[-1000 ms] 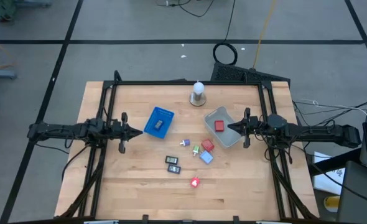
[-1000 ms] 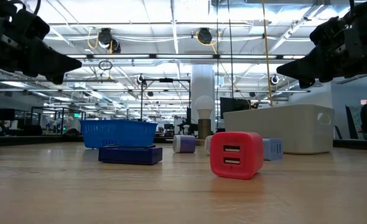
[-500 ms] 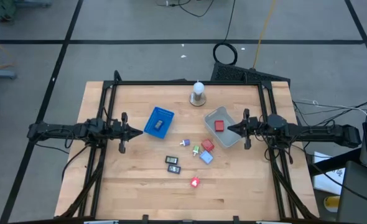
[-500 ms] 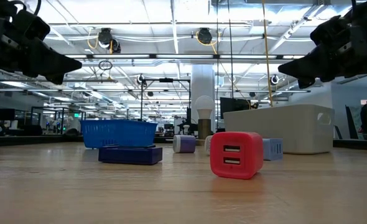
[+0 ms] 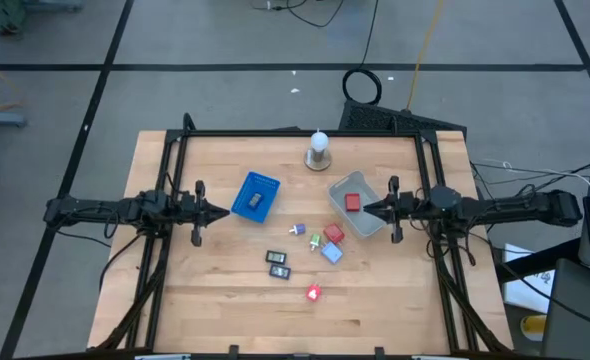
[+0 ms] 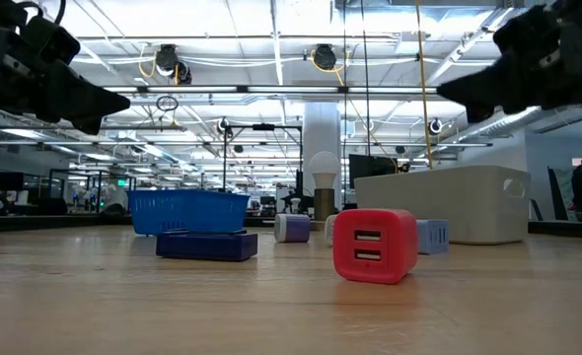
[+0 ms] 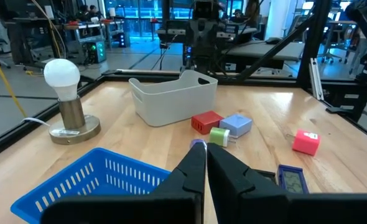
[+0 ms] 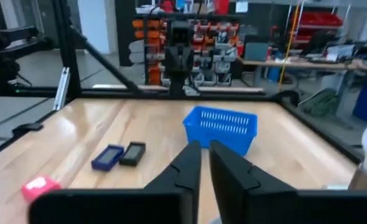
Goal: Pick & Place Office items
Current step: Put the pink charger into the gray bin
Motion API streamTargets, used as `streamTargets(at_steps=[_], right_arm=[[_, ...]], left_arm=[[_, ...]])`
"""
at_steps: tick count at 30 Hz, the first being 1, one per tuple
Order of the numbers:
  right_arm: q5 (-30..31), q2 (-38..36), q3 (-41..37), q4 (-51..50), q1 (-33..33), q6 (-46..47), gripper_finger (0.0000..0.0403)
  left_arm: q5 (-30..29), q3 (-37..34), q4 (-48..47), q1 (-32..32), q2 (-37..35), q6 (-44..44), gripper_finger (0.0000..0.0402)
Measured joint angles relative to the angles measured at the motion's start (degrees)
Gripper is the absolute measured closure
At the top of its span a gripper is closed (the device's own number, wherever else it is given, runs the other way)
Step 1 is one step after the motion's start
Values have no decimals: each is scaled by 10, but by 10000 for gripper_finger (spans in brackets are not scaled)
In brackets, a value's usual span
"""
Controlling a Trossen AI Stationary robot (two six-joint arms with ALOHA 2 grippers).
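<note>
My right claw (image 5: pixel 367 208) hangs pinched nearly shut over the grey tray (image 5: pixel 375 222) holding one red block (image 5: pixel 352 202), my left claw (image 5: pixel 225 212) equally narrow beside the blue basket (image 5: pixel 265 185), and the remaining office items (image 5: pixel 315 255) lie scattered between us.

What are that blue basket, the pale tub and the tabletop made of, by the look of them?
The blue basket looks like moulded plastic: thin ribs forming an open mesh. The pale tub seems to be matte, opaque plastic with smooth rounded walls and a cut-out handle. The tabletop appears to be light wood, showing plank seams and grain with a low sheen.
</note>
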Motion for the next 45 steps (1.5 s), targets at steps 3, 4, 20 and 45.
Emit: streamTargets(at_steps=[3, 4, 20, 45], right_arm=[[3, 40, 20, -2, 27, -14, 343], [3, 55, 28, -5, 36, -14, 332], [48, 384, 258, -94, 165, 12, 159], [-133, 721, 529, -175, 230, -87, 104]], left_arm=[[0, 0, 0, 0, 0, 0, 391], [0, 0, 0, 0, 0, -1, 394], [0, 0, 0, 0, 0, -22, 392], [0, -1, 0, 0, 0, -26, 386]])
